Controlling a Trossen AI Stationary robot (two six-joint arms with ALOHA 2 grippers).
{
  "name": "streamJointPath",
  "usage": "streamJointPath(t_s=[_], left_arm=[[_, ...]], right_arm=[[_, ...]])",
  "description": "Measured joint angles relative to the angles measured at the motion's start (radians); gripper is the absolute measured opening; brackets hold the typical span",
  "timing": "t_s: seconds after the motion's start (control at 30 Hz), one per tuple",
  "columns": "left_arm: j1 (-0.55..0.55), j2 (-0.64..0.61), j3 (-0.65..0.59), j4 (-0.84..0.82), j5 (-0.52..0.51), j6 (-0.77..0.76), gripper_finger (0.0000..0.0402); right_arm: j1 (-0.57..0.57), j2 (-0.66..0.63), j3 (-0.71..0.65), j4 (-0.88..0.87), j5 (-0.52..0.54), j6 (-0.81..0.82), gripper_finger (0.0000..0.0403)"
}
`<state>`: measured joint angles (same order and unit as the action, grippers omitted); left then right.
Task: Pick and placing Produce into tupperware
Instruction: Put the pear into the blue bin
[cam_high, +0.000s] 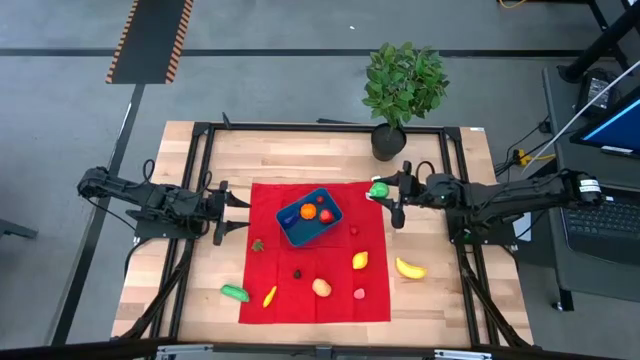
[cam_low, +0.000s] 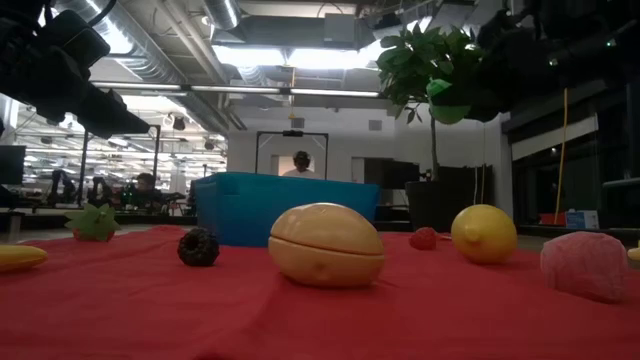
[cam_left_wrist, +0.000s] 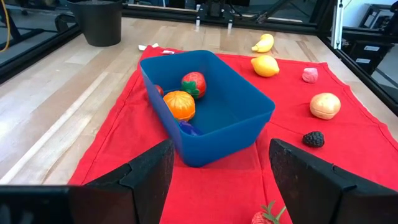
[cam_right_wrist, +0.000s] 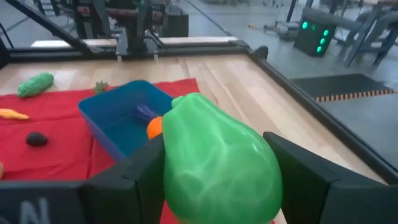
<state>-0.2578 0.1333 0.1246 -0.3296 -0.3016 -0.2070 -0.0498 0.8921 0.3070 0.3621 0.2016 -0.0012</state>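
The right claw is holding a green pear-shaped toy, squeezed between its two dark fingers, up in the air by the far right corner of the red cloth, close to the potted plant. The toy looks smooth and shiny, so it may be slippery, and it is probably light and hollow like plastic play food. Its fat middle fills the gap between the fingers, and that looks like the best place to hold it, since the thin end could slide out. The blue tupperware sits on the cloth near the middle of the counter, a little way from the held toy. Inside it are an orange, a strawberry and something dark blue or purple that is partly hidden. More toy food lies spread out: a lemon, a banana, a tan round piece, a pink piece, a blackberry, a small strawberry, a thin yellow-orange piece and a green one on the bare wood. The left claw waits up in the air by the left edge of the cloth, pointing at the tupperware, with its fingers spread wide and nothing in them.
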Motion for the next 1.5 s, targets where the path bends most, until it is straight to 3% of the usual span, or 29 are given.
streamJointPath(t_s=[0.67,0.87,1.07,1.5], left_arm=[[0.0,0.0,0.0,0.0,0.0,0.0,0.0254],[0.0,0.0,0.0,0.0,0.0,0.0,0.0254],[0.0,0.0,0.0,0.0,0.0,0.0,0.0254],[0.0,0.0,0.0,0.0,0.0,0.0,0.0254]], right_arm=[[0.0,0.001,-0.064,0.211,0.001,-0.002,0.0233],[0.0,0.002,-0.064,0.213,0.121,-0.003,0.0233],[0.0,0.002,-0.064,0.211,0.129,-0.003,0.0233],[0.0,0.002,-0.063,0.214,-0.087,-0.032,0.0233]])
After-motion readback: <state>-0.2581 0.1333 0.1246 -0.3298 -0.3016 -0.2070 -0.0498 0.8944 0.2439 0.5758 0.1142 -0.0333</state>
